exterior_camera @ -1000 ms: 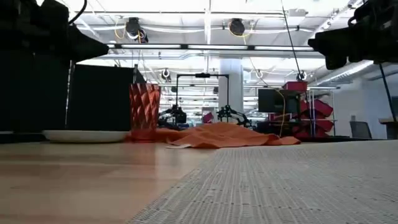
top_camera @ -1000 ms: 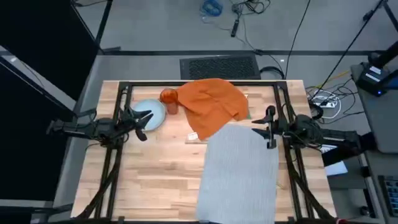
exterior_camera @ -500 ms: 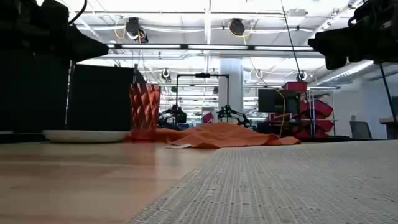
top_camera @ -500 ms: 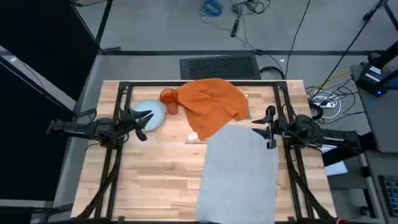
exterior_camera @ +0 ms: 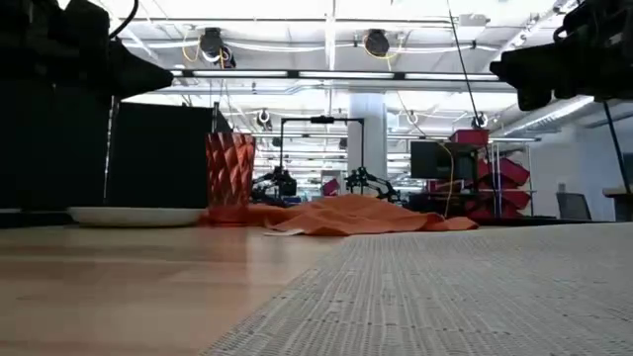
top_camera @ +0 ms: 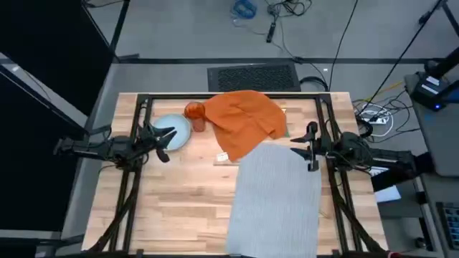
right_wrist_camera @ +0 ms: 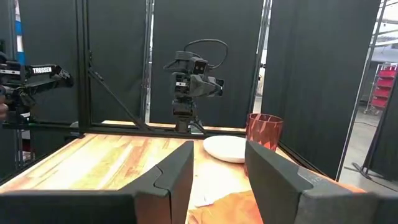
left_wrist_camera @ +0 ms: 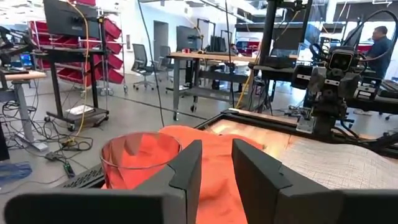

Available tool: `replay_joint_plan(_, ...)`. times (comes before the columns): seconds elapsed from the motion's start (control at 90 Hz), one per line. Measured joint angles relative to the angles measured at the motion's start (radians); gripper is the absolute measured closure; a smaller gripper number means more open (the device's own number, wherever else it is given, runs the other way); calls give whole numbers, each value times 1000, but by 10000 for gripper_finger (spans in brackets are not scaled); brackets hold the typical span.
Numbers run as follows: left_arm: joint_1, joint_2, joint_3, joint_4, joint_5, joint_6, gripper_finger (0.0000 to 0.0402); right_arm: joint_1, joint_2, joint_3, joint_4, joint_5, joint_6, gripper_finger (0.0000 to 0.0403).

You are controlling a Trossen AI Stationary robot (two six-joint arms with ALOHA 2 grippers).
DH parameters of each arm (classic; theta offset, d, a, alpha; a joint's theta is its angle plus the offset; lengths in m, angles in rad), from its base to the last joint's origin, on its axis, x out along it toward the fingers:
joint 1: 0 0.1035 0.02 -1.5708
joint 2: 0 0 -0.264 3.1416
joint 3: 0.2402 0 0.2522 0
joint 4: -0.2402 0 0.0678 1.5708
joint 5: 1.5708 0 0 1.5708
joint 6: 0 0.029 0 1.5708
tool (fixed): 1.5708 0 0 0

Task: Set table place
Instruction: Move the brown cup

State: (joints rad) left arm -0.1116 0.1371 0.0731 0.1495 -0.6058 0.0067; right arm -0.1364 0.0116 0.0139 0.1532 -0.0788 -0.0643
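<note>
I have both arms parked high at the table's (top_camera: 179, 208) sides with nothing gripped, so I judge the setting has not really begun: only the grey placemat (top_camera: 276, 201) lies flat. My left gripper (top_camera: 163, 143) hangs with its jaws parted narrowly and empty; the pale-blue plate (top_camera: 174, 132) sits just beneath and beyond them, and the orange tumbler (left_wrist_camera: 138, 158) stands upright straight ahead, slightly to one side. My right gripper (top_camera: 310, 147) hovers over the placemat's far corner, jaws apart a little wider and also empty, with the orange napkin (top_camera: 244, 120) crumpled just ahead of them, its edge overlapping the mat. Next I would probably bring the plate across onto the mat, which calls for the left jaws to drop to its rim and widen. I cannot find the cutlery; it may lie under the napkin, where only a small pale scrap (top_camera: 222, 157) peeks out, too small to identify.
</note>
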Motion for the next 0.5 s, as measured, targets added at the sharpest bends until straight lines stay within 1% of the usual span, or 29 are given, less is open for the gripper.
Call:
replay_joint_plan(0.333,0,0,0,-1,5,-27,327,0,0,0,2,0,38,270)
replay_joint_plan(0.422,0,0,0,0,40,-27,327,0,0,0,27,3,59,270)
replay_joint_plan(0.5,1,0,1,9,84,-27,327,0,1,0,100,4,87,270)
